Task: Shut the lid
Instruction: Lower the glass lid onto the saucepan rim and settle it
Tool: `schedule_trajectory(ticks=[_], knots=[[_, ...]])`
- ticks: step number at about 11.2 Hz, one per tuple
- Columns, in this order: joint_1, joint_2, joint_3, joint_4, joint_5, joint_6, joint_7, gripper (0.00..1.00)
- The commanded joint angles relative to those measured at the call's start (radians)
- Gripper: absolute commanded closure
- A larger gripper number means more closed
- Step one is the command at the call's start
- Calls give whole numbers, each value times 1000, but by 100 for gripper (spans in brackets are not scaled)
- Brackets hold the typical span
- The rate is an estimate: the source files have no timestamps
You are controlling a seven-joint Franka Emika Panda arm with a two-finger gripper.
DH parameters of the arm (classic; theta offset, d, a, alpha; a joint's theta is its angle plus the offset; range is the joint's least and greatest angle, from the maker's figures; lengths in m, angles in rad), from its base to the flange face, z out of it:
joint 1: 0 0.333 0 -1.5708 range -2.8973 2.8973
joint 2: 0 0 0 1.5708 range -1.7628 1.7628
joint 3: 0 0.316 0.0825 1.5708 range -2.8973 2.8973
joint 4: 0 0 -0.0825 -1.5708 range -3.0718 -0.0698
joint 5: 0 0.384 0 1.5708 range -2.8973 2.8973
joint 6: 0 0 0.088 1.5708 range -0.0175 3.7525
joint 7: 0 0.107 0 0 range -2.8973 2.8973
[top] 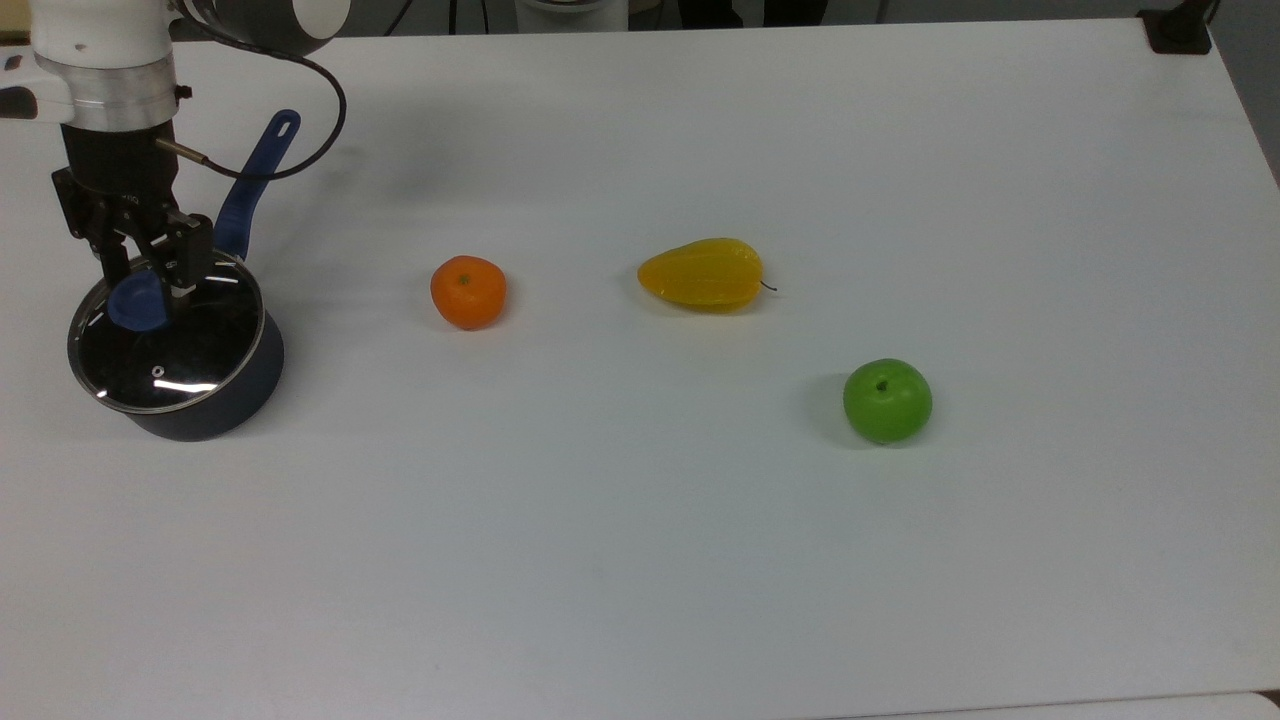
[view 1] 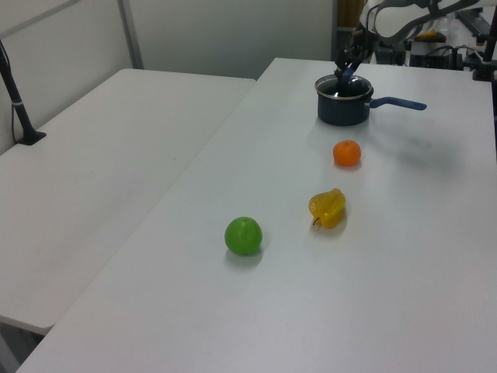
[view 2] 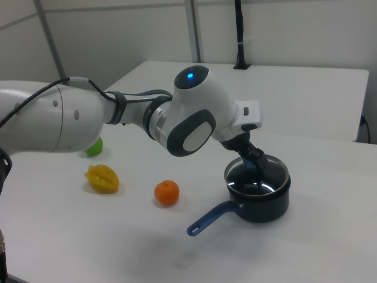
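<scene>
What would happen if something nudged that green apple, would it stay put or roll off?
The green apple is round and lies free on the flat table, so a nudge would probably set it rolling. Its glossy, even skin suggests plastic, so it may be light and hard. Nothing stands close enough to stop it.

The arm (view 2: 118, 118) is showing smooth white shells with dark grey joint caps, and a small blue light is glowing on one. A silver ring is sitting above the black end effector (top: 140, 275), and a thin black cable (top: 300, 130) is looping beside it.
</scene>
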Motion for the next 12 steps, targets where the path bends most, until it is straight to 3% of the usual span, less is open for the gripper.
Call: schedule_trajectory(ticks=[1, 12], knots=[[-3, 3, 1, 23, 22, -23, -31, 55], [-12, 3, -1, 11, 12, -26, -56, 54]])
